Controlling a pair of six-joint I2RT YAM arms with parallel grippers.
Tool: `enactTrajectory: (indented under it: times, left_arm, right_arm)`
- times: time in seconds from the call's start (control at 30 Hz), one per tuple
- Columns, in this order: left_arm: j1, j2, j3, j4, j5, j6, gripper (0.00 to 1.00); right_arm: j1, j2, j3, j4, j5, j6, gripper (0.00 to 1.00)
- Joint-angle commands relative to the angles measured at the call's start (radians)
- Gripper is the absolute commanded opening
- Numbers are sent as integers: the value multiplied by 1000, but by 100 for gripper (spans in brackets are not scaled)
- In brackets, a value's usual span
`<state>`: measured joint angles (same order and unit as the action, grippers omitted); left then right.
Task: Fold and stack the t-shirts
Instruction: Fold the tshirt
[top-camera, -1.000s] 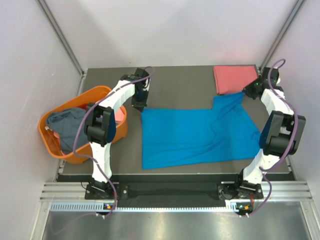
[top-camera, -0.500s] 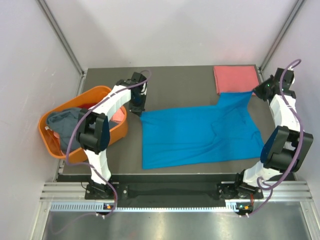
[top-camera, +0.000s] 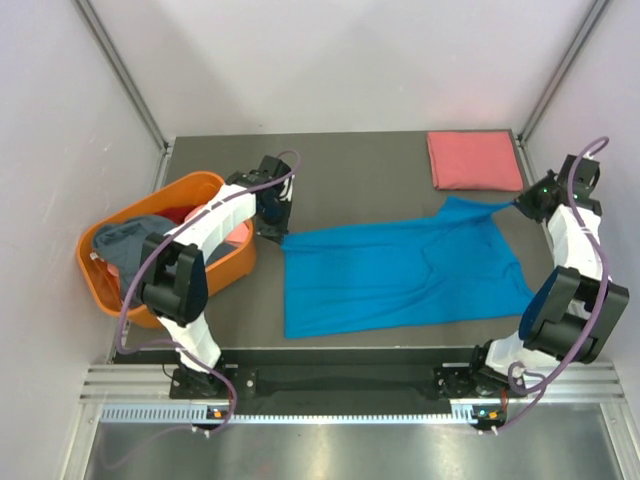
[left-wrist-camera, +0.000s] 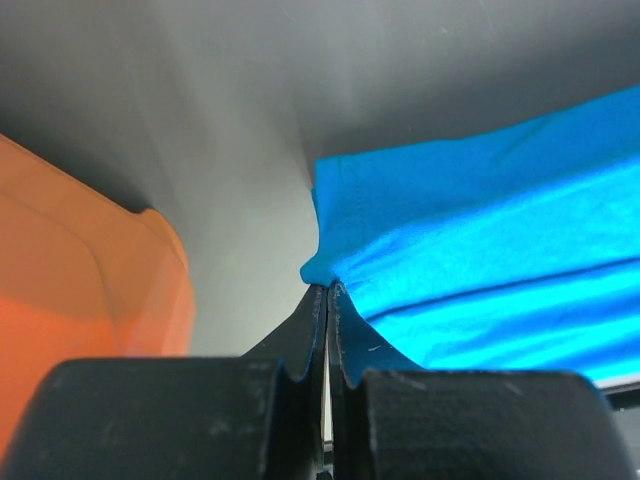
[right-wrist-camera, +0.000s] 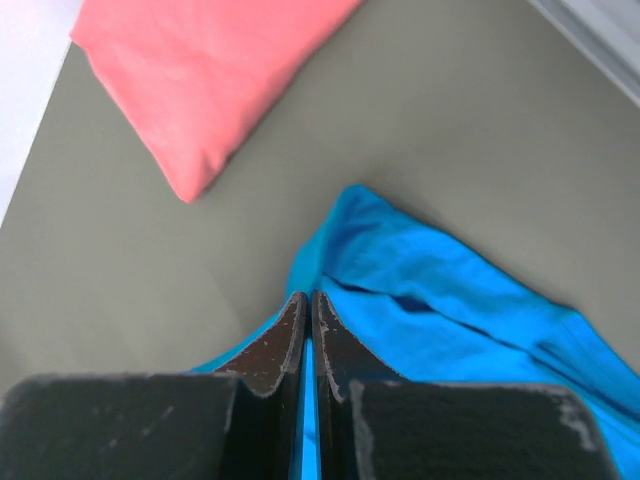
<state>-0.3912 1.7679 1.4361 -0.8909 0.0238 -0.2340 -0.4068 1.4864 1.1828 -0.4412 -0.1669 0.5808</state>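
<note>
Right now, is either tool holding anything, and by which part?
Both are shut on the blue t-shirt: the left tool pinches its far left corner beside the orange basket, the right tool its far right corner.

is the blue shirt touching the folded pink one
Apart. The right wrist view shows a strip of bare table between the blue shirt and the nearest corner of the folded pink shirt.
</note>
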Motion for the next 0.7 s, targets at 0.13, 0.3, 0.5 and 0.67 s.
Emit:
enactTrajectory:
  times: [0.13,0.3,0.5,0.67]
  left_arm:
    - [-18,-107,-71,20,19,7,0]
    - [-73,-114,-124,30,3,-7,0]
    - [-135,-87,-135,0,-87,-16,0]
    - [-146,-100,-144,-17,-139,-22,0]
  right_arm:
    - [-98,-166,-120,-39,17,-55,0]
    - [-130,-242,-224,-42,55,-73,0]
    - [-147,-311,-322,-16,63,-64,0]
    - [-150,-342,-299,-57,58,-53,0]
